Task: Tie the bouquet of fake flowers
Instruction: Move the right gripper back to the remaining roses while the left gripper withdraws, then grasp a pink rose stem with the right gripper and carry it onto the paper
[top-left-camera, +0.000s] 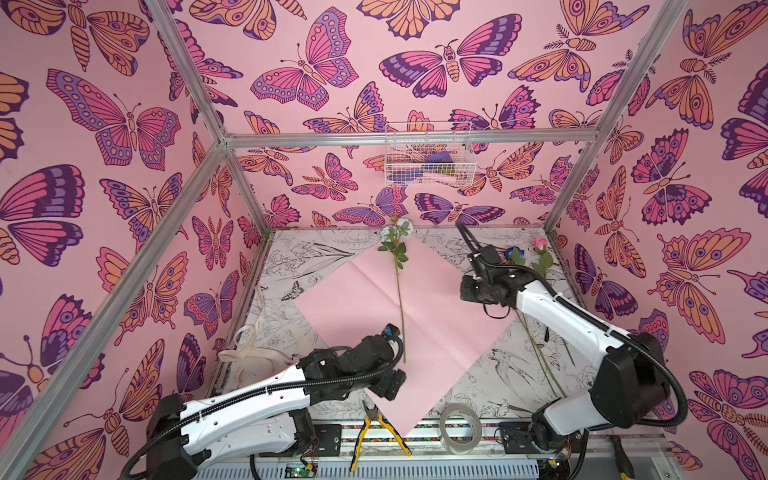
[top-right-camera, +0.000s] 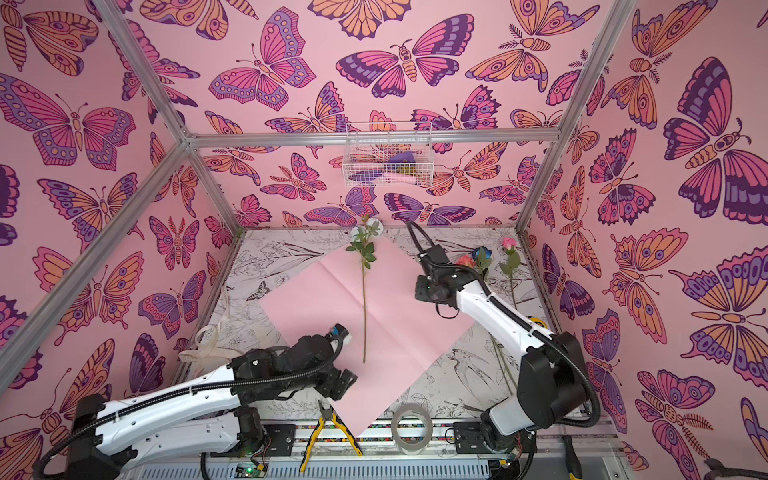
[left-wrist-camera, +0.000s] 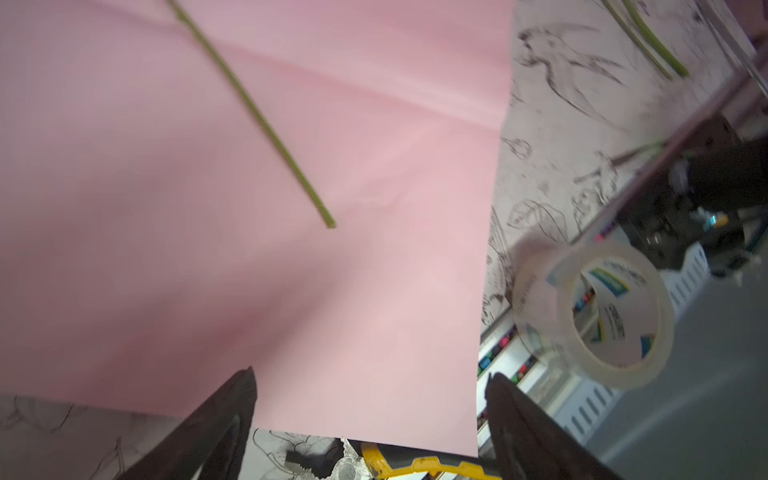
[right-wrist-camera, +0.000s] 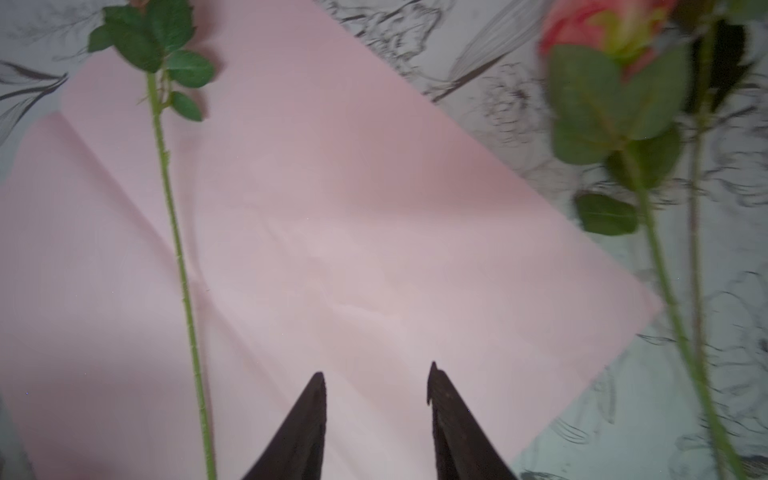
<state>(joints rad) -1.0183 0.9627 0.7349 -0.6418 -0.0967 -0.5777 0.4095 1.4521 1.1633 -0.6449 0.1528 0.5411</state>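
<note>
- Butterfly-printed pink walls enclose a counter (top-left-camera: 291, 257) covered in black-and-white line-drawn flowers. A flat square sheet of pink paper (top-left-camera: 361, 299) lies on it, turned like a diamond.
- Off the sheet's left corner, a loose cream ribbon (top-left-camera: 249, 353) lies in loops on the counter.
- Over the sheet's near-left edge hangs the left hand (left-wrist-camera: 371, 374), its fingers spread wide with nothing between them.
- Down the sheet's middle lies a long-stemmed artificial rose with a white head and green leaves (top-left-camera: 399, 249). Its head is just past the far corner; its stem end rests on the paper, apart from the left hand.
- Yellow-handled pliers (top-left-camera: 371, 413) lie just left of the sheet's near corner, and a roll of clear tape (top-left-camera: 459, 449) just right of it.
- Over the sheet's right half hangs the right hand (right-wrist-camera: 376, 370), fingers partly apart, gripping nothing.
- Beyond the sheet's right corner, three more artificial roses lie on the counter: coral-pink (top-right-camera: 465, 261), blue (top-right-camera: 482, 253) and pink (top-right-camera: 509, 242). The right arm partly hides them.
</note>
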